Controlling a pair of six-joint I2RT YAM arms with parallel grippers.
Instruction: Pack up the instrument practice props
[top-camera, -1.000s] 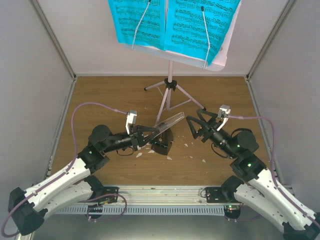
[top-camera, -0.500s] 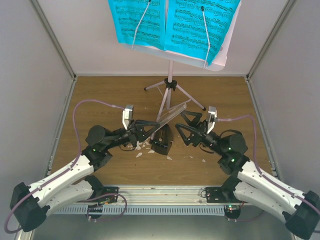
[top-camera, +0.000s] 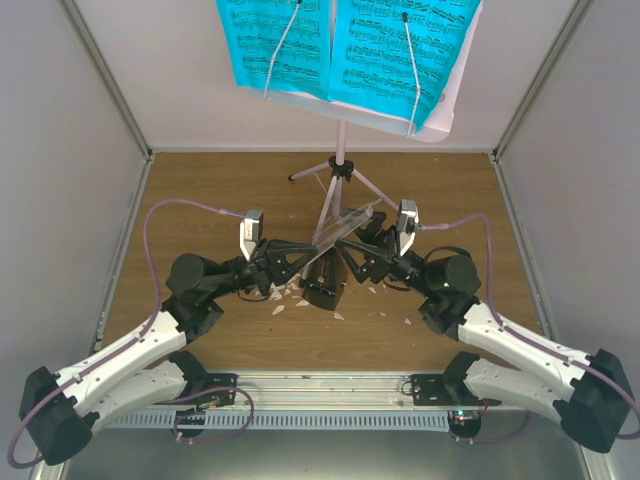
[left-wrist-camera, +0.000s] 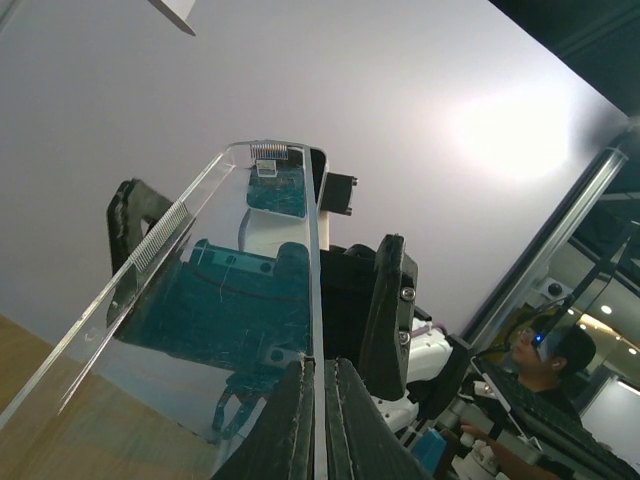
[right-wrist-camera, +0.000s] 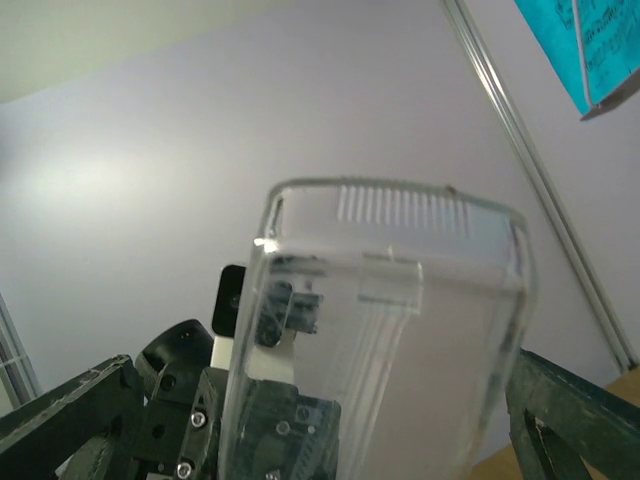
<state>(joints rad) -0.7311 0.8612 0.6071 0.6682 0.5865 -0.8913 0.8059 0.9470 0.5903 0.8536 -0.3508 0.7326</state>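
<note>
The pale pink music stand (top-camera: 341, 150) stands at the back on its thin tripod (top-camera: 338, 182), holding bright blue music sheets (top-camera: 345, 45). The black metronome base (top-camera: 322, 291) sits on the table in front of the tripod. Its clear cover (top-camera: 341, 231) is lifted, tilted above the base. My left gripper (top-camera: 303, 262) is shut on the cover's edge (left-wrist-camera: 318, 300), pads (left-wrist-camera: 296, 420) pinching it. My right gripper (top-camera: 356, 252) is open, with the cover (right-wrist-camera: 380, 330) between its spread fingers (right-wrist-camera: 60, 415), apart from both. A corner of a blue sheet (right-wrist-camera: 592, 50) shows in the right wrist view.
Small white scraps (top-camera: 290, 300) lie on the wooden table (top-camera: 220, 190) around the metronome. Grey walls (top-camera: 60, 150) close the left, right and back sides. The tripod legs spread just behind both grippers.
My right arm has swung left, bringing its open jaws around the clear cover. My left gripper has lifted the cover slightly and moved a little back, still holding it.
</note>
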